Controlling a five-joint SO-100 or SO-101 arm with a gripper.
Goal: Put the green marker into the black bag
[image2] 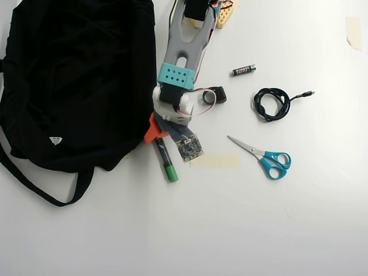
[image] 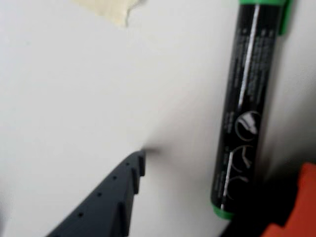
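The green marker point(image2: 165, 163) lies flat on the white table just right of the black bag point(image2: 75, 80), its green cap pointing toward the bottom of the overhead view. My gripper point(image2: 162, 138) is down over the marker's dark end and stands open. In the wrist view the marker point(image: 239, 113) lies between the two fingers. The orange finger point(image: 296, 207) is close on its right, and the dark grey finger point(image: 118, 197) is well apart on its left. The bag's straps trail out at lower left.
To the right of the arm lie a strip of beige tape point(image2: 214, 160), teal-handled scissors point(image2: 264, 156), a coiled black cable point(image2: 271, 103) and a small black battery point(image2: 244, 70). Another scrap of tape point(image: 111, 10) shows ahead of the fingers in the wrist view.
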